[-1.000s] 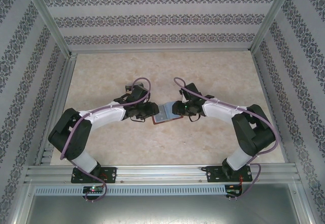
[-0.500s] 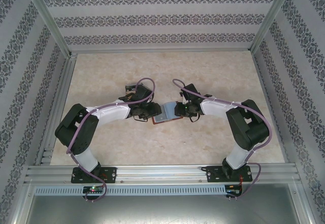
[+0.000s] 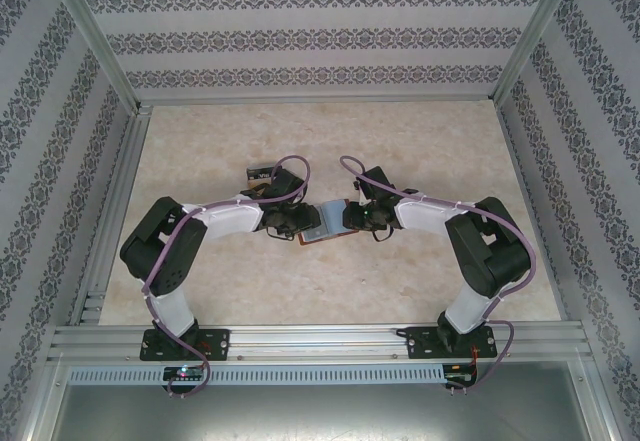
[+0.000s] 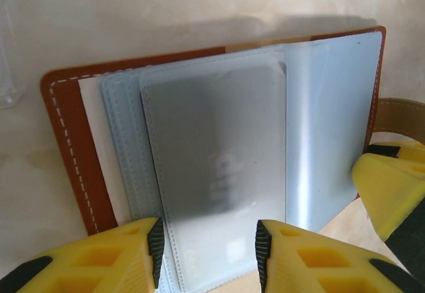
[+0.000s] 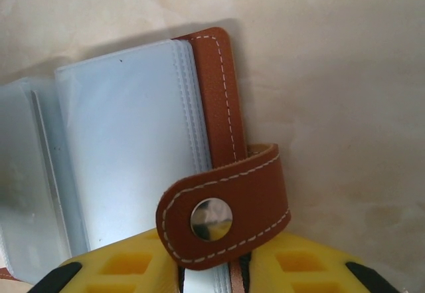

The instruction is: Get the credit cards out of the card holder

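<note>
Holder half seen, card print unreadable

The holder runs off the frame under the left gripper, its near edge behind the fingers. Between them, the card is blurred by its frosted sleeve, with the print unreadable and the near end cut off. At the right gripper, the holder edge vanishes between the fingers. From above, both grippers cover most of the holder.

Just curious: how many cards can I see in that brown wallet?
1: a grey card in the front clear sleeve of the open card holder. More may be hidden in other sleeves.
</note>
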